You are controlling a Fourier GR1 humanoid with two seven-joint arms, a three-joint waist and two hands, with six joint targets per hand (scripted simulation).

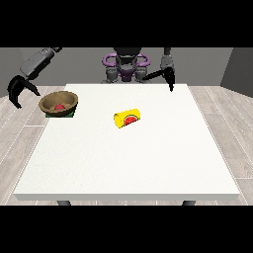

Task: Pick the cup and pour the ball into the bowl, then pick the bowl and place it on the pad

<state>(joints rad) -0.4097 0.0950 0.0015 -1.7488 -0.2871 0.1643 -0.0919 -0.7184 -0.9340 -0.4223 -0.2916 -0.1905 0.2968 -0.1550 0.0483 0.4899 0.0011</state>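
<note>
A brown wooden bowl (59, 103) sits on a dark green pad (72, 114) at the table's left edge, with a red ball (61, 106) inside it. A yellow cup (127, 118) with a watermelon picture lies on its side near the table's middle. The hand at the view's left (19, 89) hangs beyond the table's left edge, left of the bowl and apart from it, fingers spread and holding nothing. The hand at the view's right (170, 79) hangs over the table's far edge, fingers pointing down, holding nothing.
The white table (128, 158) fills the middle of the view, with wood floor around it. The robot's body (126, 66) stands behind the far edge.
</note>
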